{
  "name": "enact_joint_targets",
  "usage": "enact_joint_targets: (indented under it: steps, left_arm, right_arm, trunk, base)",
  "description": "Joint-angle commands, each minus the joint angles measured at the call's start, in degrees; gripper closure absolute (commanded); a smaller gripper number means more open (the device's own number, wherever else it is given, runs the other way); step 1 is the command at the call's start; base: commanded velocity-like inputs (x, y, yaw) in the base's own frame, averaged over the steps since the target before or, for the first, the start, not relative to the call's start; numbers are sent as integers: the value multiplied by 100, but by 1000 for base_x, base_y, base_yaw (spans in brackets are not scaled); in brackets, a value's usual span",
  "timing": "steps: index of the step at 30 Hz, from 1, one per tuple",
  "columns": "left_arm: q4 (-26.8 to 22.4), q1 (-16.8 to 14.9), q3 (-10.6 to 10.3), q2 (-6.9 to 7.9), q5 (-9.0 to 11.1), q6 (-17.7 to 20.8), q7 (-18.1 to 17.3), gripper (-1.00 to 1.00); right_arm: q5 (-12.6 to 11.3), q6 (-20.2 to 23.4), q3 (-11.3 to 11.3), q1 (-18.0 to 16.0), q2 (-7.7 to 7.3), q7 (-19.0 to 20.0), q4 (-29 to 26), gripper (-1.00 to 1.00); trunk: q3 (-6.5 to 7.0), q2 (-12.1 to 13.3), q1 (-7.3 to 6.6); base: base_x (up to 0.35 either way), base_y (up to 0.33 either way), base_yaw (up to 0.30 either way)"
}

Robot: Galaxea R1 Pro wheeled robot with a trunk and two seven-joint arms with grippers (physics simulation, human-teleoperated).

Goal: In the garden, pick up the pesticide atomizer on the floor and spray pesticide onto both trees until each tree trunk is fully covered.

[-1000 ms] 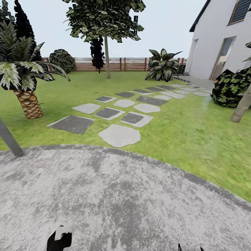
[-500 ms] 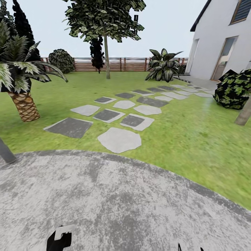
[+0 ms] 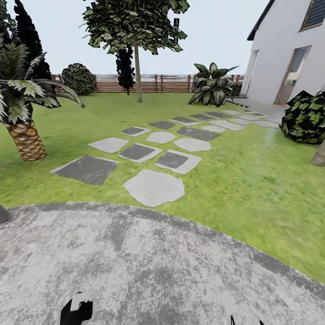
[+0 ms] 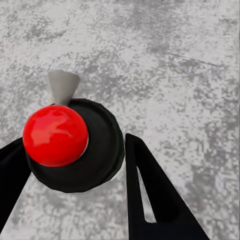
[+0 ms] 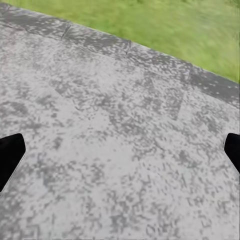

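The head view cuts off the left gripper [image 3: 76, 309] and the right gripper [image 3: 246, 321] at its lower edge. A tree trunk [image 3: 319, 155] is cropped by the right edge, its crown out of frame. The palm [image 3: 25, 135] is cropped at the left edge. In the left wrist view, the atomizer [image 4: 72, 142] shows its top alone; the body below is hidden. The right wrist view crops both fingertips [image 5: 10, 155] at the side edges.

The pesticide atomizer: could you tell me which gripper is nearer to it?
Left. The left gripper has the pesticide atomizer between its fingers; the right gripper hangs open over bare pavement.
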Motion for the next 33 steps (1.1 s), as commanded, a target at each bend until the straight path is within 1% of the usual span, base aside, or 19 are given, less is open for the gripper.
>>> enact_joint_targets:
  steps: [1,33]
  left_arm:
    - [5,-4,-1,0,12,-19,8,100]
    - [4,-3,-1,1,12,-19,8,100]
  right_arm:
    - [7,-14,0,-3,0,-11,3,-100]
    - [8,-17,0,-3,0,-11,3,-100]
  trunk:
    - [-5,-2,2]
    - [-5,-2,2]
  base:
    - [339,0,0]
    - [339,0,0]
